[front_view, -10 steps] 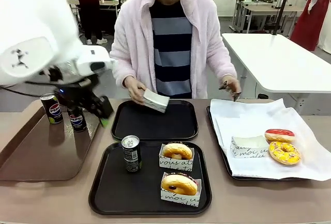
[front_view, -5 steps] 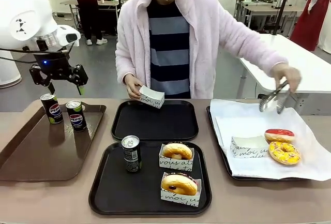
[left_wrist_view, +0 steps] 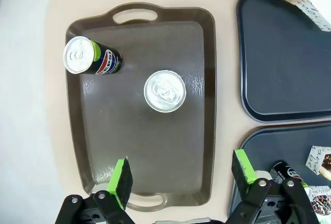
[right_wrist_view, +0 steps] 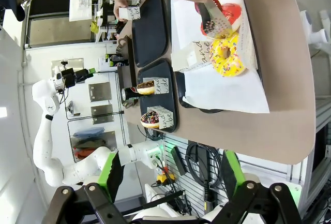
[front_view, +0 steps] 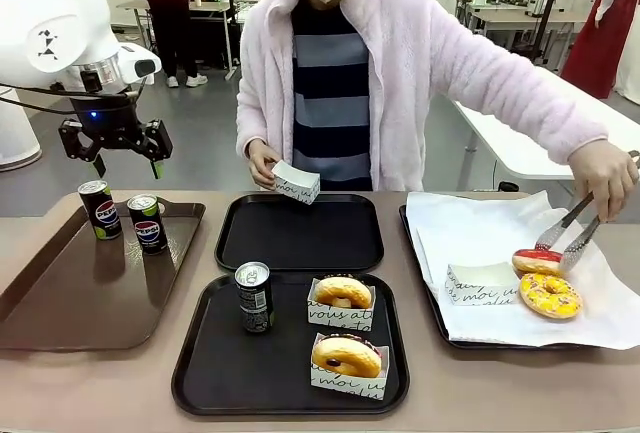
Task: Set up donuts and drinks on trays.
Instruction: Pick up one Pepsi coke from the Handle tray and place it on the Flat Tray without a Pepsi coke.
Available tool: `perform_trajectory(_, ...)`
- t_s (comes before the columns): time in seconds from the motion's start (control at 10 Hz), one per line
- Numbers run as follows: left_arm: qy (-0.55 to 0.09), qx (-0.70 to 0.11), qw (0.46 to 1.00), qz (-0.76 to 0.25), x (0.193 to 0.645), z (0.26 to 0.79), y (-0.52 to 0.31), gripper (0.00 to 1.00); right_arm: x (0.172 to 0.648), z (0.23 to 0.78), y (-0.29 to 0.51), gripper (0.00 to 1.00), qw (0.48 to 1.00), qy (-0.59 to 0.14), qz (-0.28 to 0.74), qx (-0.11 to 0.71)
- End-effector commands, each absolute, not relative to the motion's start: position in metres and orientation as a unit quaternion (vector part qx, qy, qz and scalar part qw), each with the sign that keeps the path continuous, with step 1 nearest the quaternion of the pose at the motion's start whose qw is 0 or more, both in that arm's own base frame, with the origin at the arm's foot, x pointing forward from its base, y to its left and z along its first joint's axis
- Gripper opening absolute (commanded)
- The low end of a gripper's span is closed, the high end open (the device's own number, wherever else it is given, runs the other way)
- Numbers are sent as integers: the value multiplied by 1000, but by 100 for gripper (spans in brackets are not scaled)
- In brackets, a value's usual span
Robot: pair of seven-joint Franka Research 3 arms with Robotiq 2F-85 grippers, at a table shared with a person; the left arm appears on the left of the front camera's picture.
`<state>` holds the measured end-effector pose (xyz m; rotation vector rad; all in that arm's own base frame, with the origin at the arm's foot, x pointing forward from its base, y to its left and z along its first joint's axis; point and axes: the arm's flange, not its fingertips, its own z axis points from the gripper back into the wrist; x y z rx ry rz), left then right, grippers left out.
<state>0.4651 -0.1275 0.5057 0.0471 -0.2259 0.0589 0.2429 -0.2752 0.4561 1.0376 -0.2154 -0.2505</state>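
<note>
Left gripper (front_view: pixel 128 165): jaws spread wide, holding nothing, hovering over the brown handled tray (front_view: pixel 60 303). Pepsi can (front_view: pixel 147 223) stands upright right below it, untouched, with a second can (front_view: pixel 98 209) just beside. Right gripper (right_wrist_view: pixel 170 169): jaws spread, holding nothing, off the table. Person's hand (front_view: pixel 608 168) holds tongs (front_view: pixel 570 233) at the red donut (front_view: pixel 540 258).
</note>
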Motion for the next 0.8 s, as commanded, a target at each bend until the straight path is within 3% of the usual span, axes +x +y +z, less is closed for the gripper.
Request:
perform_trajectory(0.0, -117, 15, 993, 21, 464, 503, -125, 100, 244, 456, -277, 100, 850, -111, -112, 503)
perform_trajectory(0.2, -113, 24, 993, 29, 465, 506, -127, 100, 244, 456, -277, 100, 850, -111, -112, 503)
perform_trajectory(0.7, -70, 10, 997, 25, 521, 468, -106, 100, 244, 456, -277, 100, 850, -111, -112, 503)
